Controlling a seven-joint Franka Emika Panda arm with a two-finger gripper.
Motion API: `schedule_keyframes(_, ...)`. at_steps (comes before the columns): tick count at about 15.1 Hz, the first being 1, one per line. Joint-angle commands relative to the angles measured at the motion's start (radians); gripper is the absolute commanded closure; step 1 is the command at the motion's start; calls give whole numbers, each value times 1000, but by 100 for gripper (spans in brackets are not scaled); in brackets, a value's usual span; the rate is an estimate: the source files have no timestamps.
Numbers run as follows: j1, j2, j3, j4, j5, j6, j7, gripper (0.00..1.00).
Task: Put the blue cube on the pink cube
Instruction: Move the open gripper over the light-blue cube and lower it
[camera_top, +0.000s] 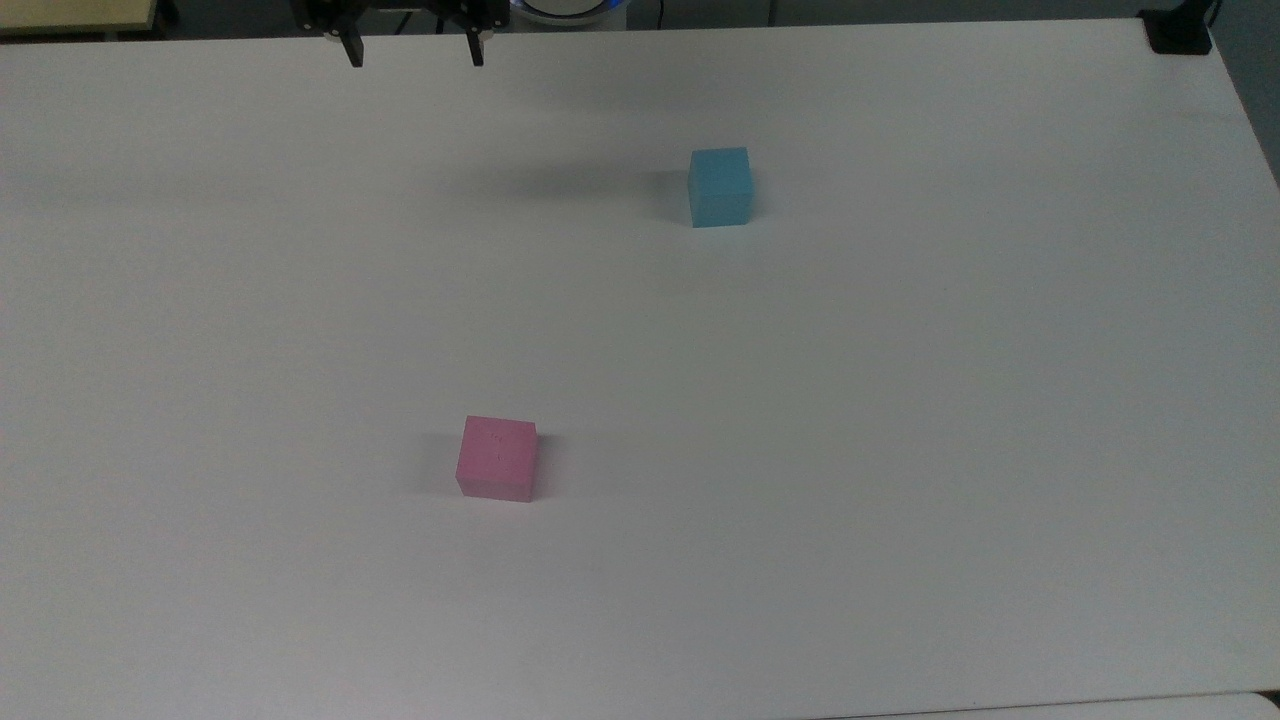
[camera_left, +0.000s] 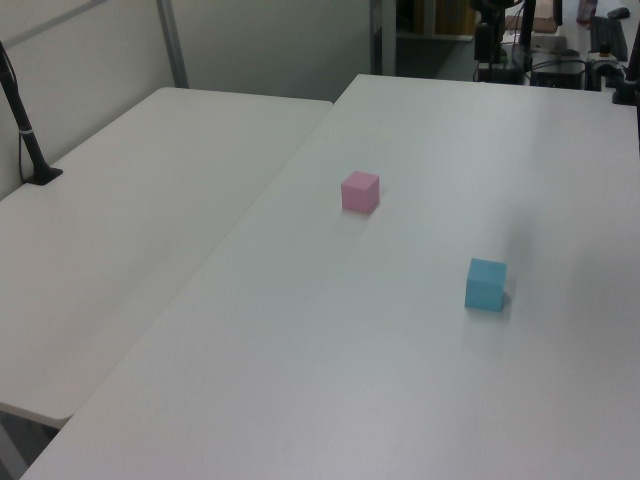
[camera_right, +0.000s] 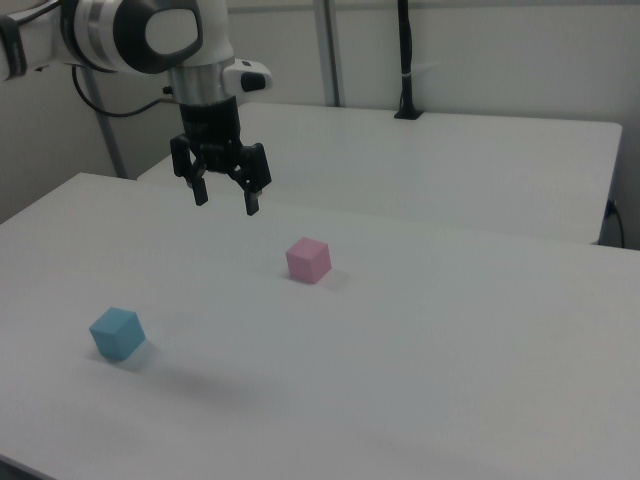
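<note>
The blue cube (camera_top: 720, 187) sits flat on the white table (camera_top: 900, 450), toward the far part of the surface in the top view and right of centre there. The pink cube (camera_top: 497, 458) rests on the same table, well apart from it, nearer the camera and to the top view's left (its top face carries a few faint dots). Neither cube touches anything but the table, and bare surface surrounds each on all sides, with both far from any table edge.

The gripper (camera_right: 225, 196) hangs in the air above the table with its fingers (camera_right: 251, 200) spread apart and nothing between them, pointing downward. In the right view it hovers above and to the right view's left of the pink cube, with the blue cube lower and further to the right view's left. In the top view the fingertips show at the far table edge.

A second white table (camera_left: 120, 240) adjoins along the left view's left, with a black post (camera_left: 22, 125) standing near its edge.
</note>
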Motion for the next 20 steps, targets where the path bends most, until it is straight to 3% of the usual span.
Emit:
schedule_keyframes(1,22,-5,-13,-13,26,36,31,0)
schedule_keyframes(8,28,-5,-12,-16,26,41,28,0)
schedule_keyframes(11,173,6,-58,-59,25,49,82,0)
schedule_keyframes(14,297,9,-62,-137,25,81,174,0)
schedule_keyframes(18,427,9,-42,-234,25,117,234,0)
schedule_keyframes(20,443,14,3,-277,25,155,296,0)
